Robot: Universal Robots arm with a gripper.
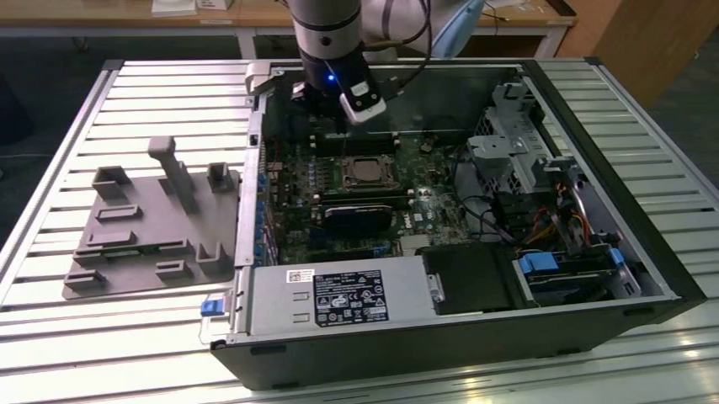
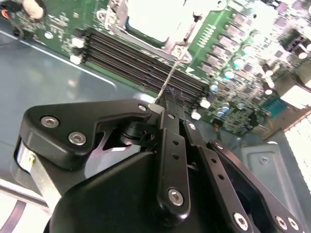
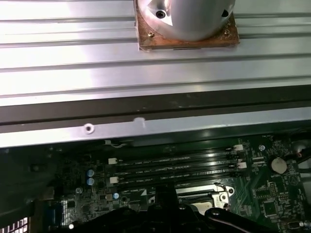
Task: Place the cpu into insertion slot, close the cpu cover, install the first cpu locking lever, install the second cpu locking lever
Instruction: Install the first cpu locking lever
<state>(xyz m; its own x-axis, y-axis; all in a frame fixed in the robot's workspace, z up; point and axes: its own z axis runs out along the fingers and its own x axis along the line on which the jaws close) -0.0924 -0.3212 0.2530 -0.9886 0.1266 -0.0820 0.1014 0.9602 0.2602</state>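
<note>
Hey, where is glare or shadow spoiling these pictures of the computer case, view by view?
Exterior view: strong glare on the slatted table toward the exterior view's left, while the motherboard inside the case looks dim. Second wrist view: the cpu is washed out almost white. First wrist view: the table's slats reflect bright bands, and the motherboard lies in shadow.

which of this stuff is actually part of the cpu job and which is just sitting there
Part of the job: gripper, shut on a locking lever; cpu; cpu cover.
Just sitting there: grey fixture tray; power supply; memory slots; black block.
</note>
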